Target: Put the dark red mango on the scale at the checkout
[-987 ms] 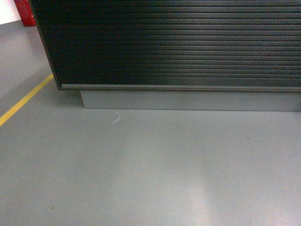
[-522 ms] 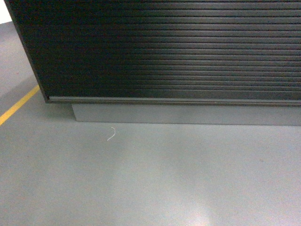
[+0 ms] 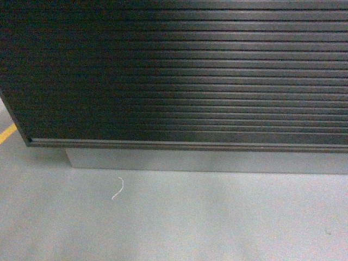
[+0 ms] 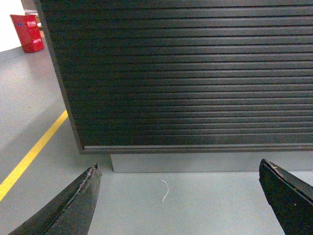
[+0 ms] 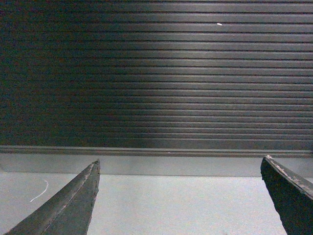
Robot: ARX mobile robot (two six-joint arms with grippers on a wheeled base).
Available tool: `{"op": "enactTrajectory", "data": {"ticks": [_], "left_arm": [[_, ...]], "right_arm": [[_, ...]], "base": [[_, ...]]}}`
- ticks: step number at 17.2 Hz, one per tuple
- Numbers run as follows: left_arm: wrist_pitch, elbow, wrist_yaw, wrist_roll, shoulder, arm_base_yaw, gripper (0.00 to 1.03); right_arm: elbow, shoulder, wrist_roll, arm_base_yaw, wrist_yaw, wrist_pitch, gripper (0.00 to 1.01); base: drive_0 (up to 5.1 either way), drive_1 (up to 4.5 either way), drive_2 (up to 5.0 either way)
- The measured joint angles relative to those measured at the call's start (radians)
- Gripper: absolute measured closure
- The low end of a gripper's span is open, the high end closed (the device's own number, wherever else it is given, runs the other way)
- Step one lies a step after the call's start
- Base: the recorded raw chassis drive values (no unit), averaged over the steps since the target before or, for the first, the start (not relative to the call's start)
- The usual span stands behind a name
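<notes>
**A:** All I get is the dark ribbed checkout counter front point(image 3: 185, 76) on its grey plinth point(image 3: 206, 161), plus a white thread scrap point(image 3: 117, 188) on the floor. No dark red mango or scale in view.

**B:** Same. Left gripper point(image 4: 188, 196) and right gripper point(image 5: 188, 196) are spread wide, empty. My guess is a mango's firm, smooth and slippery, so grab its middle.

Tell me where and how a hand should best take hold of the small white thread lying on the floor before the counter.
Probably at its middle bend, coming from straight above, with the fingers closing across the strand. The white thread lies flat and thin on the grey floor, so no side gives purchase. The open left hand faces it most nearly.
</notes>
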State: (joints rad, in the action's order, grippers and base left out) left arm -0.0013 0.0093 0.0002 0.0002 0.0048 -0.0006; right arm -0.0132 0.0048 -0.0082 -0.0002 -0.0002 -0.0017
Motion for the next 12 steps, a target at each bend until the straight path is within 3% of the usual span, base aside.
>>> {"op": "enactTrajectory", "data": {"ticks": [12], "left_arm": [[-0.003, 0.000, 0.000, 0.000, 0.000, 0.000, 0.05]], "right_arm": [[0.000, 0.000, 0.000, 0.000, 0.000, -0.003, 0.03]], "base": [[0.0, 4.26, -4.3]]}}
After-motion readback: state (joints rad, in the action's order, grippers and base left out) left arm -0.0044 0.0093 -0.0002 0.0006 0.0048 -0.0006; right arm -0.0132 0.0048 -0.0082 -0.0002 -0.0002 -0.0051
